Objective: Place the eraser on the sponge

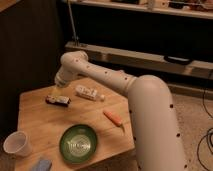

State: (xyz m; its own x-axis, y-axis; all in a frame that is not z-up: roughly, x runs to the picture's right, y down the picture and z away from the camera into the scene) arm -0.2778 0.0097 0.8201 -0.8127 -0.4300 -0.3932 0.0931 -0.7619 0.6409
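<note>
Dark and flat, the eraser (58,101) is seen as a small rectangular block with a pale patch on top, lying on the table left of centre in the frame. Just above it the gripper (59,84) is held at the end of the smooth white arm (145,107), its jaws spread apart and nothing gripped. To the right of the eraser a white tube-like bottle (88,92) is laid on its side. Further right, an orange stick (114,118) is set at a slant. A round green plate (78,144) with ringed grooves is placed near the front edge. The sponge (41,164), a soft-looking light blue block, is found at the lower left, well apart from the eraser and near a white paper cup (16,144). All are carried on a pale wooden table (35,120) with a smooth top. Behind, dark metal shelving (150,56) is seen, and a speckled floor (192,107) at the right.
</note>
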